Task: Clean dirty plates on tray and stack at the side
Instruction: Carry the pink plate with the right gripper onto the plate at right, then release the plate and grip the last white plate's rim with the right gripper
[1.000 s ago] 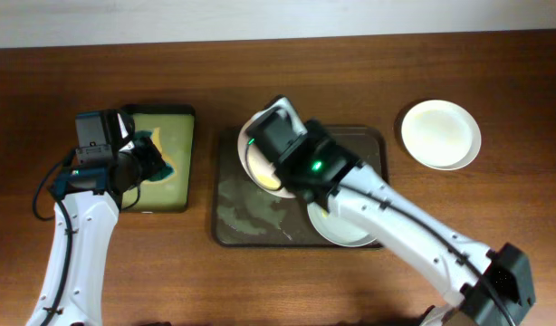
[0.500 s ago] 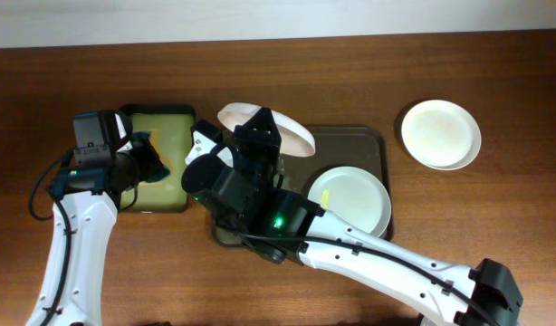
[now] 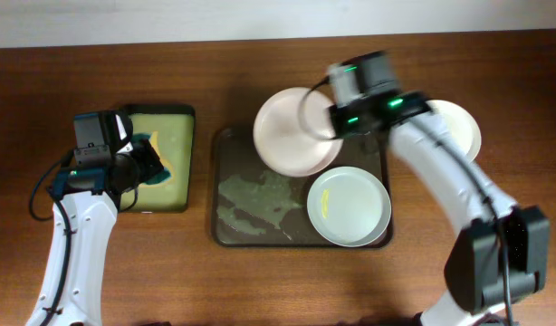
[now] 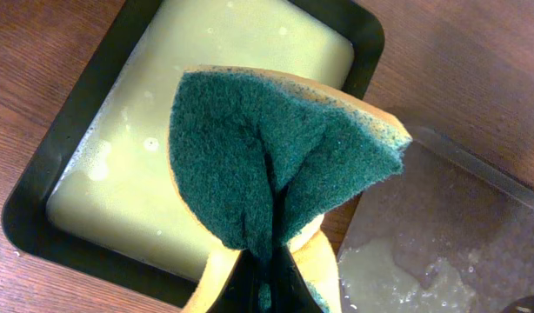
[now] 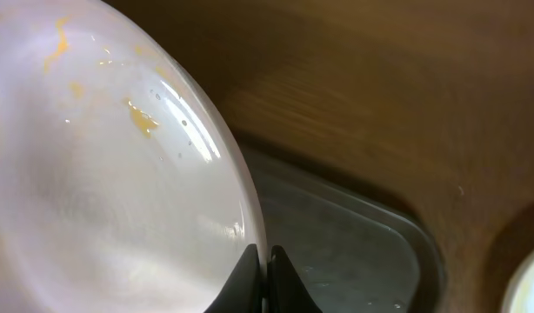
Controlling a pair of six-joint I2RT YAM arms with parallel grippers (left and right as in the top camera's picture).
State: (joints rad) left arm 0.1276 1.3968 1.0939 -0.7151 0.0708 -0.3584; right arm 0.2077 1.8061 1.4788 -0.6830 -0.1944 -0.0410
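**Right claw grips a smeared plate over the tray's far rim**

The right claw (image 3: 326,129) is clenched on the rim of the held plate (image 3: 292,131). In the right wrist view its two fingertips pinch the white edge, and orange-yellow specks show on the glossy face. From overhead this plate sits at the 12 o'clock side of the tray (image 3: 233,156), overlapping the tray's rim and the desk (image 3: 169,281) beyond it.

A second plate (image 3: 349,206) lies flat in the tray's 4 o'clock corner with a small yellow streak near its middle. Pale suds (image 3: 253,204) smear the tray's floor toward 8 o'clock. A third plate (image 3: 465,136) rests on the desk at 2 o'clock from the tray, well apart from the others and partly hidden by the right arm.

The left claw (image 4: 265,283) is clenched on a sponge (image 4: 276,165), folded with its green scouring face outward and yellow foam at the edges. It hangs above the middle of the black tray (image 4: 364,36), which holds yellow-green soapy liquid (image 4: 206,96) and stands at 9 o'clock from the brown tray.
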